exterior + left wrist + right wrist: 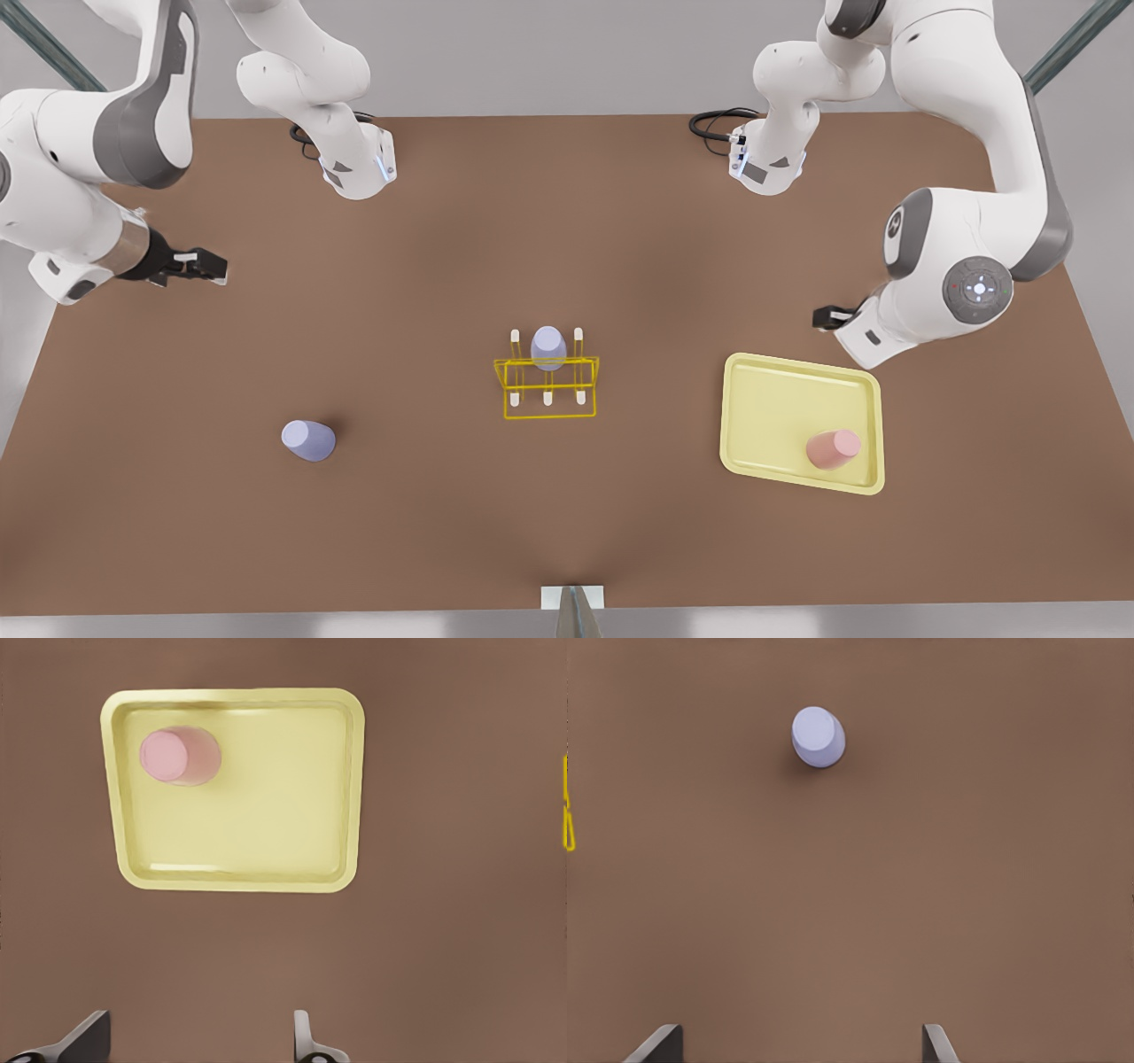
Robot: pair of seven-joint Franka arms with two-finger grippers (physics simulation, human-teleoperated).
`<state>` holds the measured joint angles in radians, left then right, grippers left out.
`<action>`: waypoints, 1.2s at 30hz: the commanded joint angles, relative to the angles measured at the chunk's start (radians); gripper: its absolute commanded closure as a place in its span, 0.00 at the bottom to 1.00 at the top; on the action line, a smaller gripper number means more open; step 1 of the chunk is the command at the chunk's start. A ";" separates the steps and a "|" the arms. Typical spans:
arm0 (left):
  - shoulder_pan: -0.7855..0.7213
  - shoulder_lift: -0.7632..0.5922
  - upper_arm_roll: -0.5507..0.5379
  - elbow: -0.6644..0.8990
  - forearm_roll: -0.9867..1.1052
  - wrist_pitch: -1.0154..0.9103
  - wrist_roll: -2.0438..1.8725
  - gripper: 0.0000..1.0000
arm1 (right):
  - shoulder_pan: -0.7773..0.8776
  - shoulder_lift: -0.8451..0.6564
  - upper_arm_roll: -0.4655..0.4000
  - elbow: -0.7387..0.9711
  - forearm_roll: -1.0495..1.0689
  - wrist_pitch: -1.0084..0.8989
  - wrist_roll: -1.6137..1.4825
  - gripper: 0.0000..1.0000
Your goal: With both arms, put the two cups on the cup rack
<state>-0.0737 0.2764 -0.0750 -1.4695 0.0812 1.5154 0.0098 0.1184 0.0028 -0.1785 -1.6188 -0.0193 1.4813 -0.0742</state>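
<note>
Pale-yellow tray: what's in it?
One pale pink tapered cup stands in the pale-yellow flat rectangular tray, near a corner; the rest of its floor is bare. The floor under the cup is hidden.

Both white arms hang raised over the tabletop (567, 221), each waiting. The left gripper (199, 1041), on the front view's right, points downward with jaws spread wide and nothing between them. The right gripper (802, 1045), on the front view's left, is likewise parted and carries nothing.
</note>
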 commanded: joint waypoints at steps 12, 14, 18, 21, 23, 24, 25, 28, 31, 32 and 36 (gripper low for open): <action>0.100 0.481 0.032 0.218 0.005 0.437 -0.094 0.00 | 0.050 0.582 0.001 0.089 0.111 0.761 -0.053 0.00; 0.106 0.504 0.032 0.218 0.006 0.439 -0.093 0.00 | 0.044 0.609 -0.001 0.089 0.170 0.780 -0.062 0.00; 0.106 0.546 0.032 0.219 0.008 0.440 -0.093 0.00 | 0.026 0.640 -0.001 0.091 0.196 0.797 -0.064 0.00; 0.107 0.553 0.032 0.160 0.005 0.493 -0.093 0.00 | 0.012 0.654 -0.001 0.083 0.197 0.797 -0.075 0.00; 0.111 0.563 0.032 0.155 0.006 0.497 -0.093 0.00 | 0.012 0.660 -0.001 0.080 0.197 0.794 -0.087 0.00; 0.112 0.573 0.032 0.155 0.006 0.513 -0.093 0.00 | 0.013 0.668 -0.001 0.079 0.197 0.794 -0.095 0.00; 0.114 0.575 0.032 0.155 0.006 0.523 -0.093 0.00 | 0.017 0.668 -0.001 0.065 0.197 0.792 -0.096 0.00; 0.117 0.589 0.032 0.155 0.006 0.545 -0.093 0.00 | 0.024 0.663 -0.001 0.036 0.196 0.792 -0.096 0.00; 0.117 0.596 0.032 0.155 0.009 0.556 -0.093 0.18 | 0.029 0.652 -0.001 0.007 0.185 0.786 -0.098 0.00; 0.117 0.598 0.032 0.155 0.009 0.556 -0.093 0.20 | 0.033 0.648 -0.001 0.000 0.183 0.780 -0.098 0.00; 0.117 0.600 0.032 0.156 0.009 0.554 -0.099 0.20 | 0.040 0.648 -0.002 -0.015 0.168 0.778 -0.098 0.00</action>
<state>0.0426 0.8748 -0.0433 -1.3133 0.0944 2.0570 -0.0738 0.1574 0.6525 -0.1807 -1.6315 0.1559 2.2604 -0.1434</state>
